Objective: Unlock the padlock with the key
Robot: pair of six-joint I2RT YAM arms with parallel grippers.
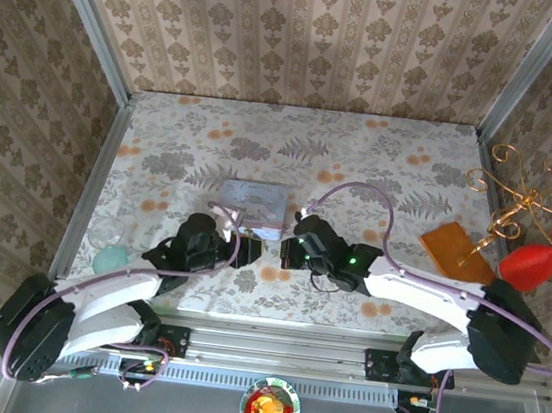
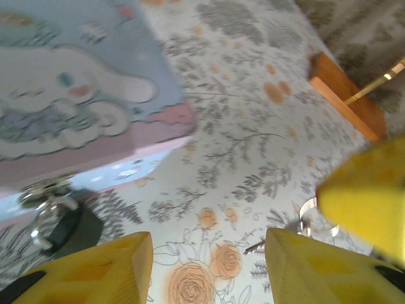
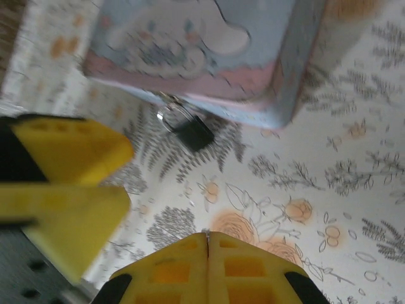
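My left gripper (image 2: 207,253) is open and holds nothing, my right gripper (image 3: 207,263) is shut tight, and the padlock (image 3: 190,131) sits by the tin (image 3: 209,57), just ahead of my right gripper but nearer my left one.

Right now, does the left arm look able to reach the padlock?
Probably yes: the padlock sits by the tin's front edge, close beside the open left pincer, with only bare tablecloth between them.
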